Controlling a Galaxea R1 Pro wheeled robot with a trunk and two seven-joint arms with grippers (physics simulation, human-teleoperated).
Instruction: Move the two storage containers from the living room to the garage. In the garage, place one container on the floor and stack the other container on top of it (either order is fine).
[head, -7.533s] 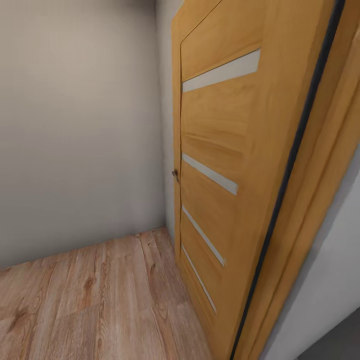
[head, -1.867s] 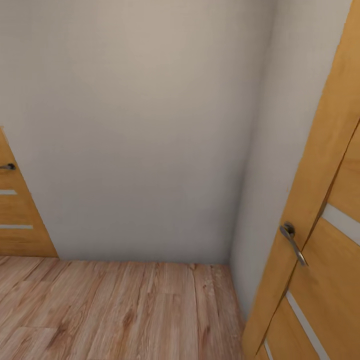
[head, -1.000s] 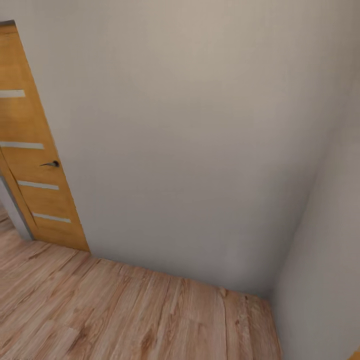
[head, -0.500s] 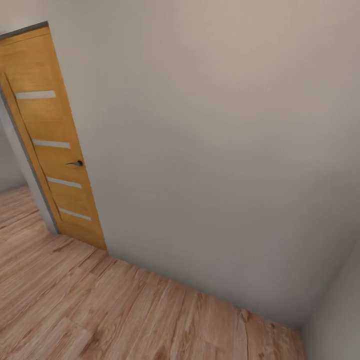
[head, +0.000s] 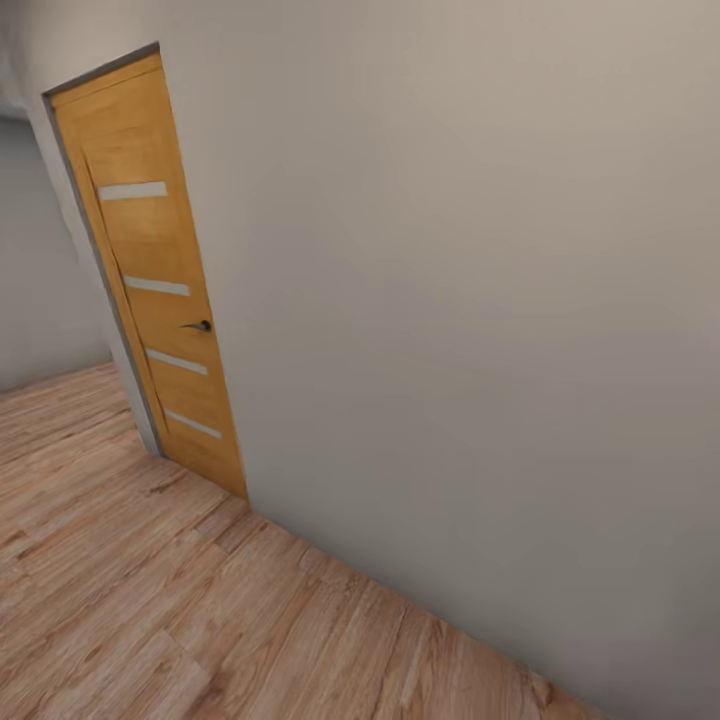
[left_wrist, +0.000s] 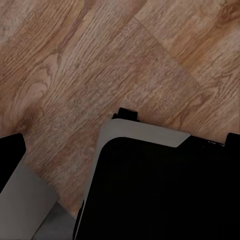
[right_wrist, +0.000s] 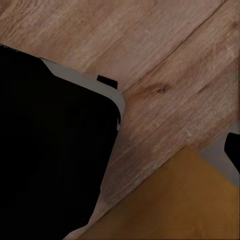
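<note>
Pale grey wall takes up most of the head view, meeting a light wood-plank floor along a line that runs down and away from an orange-wood door. That door is shut, with four narrow pale panels and a small dark handle on its edge nearest the long wall. Beyond the door, on its far side from the long wall, the planks run on toward another grey wall. This looks like a hallway, so the robot is judged to be travelling between rooms.

Neither storage container appears here; where they are cannot be told from these pictures.

As a judgement from the task wording alone: the containers are rigid, low-walled boxes, probably light when empty, with smooth walls that may slip. Pinching a long wall over its rim near the middle, or holding one box by opposite walls with both arms, should keep it level for stacking.

Both wrist cameras look down at the planks past a large black body with a pale grey edge, probably part of the robot itself. An orange-wood surface lies near the right wrist. Each arm seems tucked low and pointing at the floor. Whether either tool is apart or together cannot be told.
</note>
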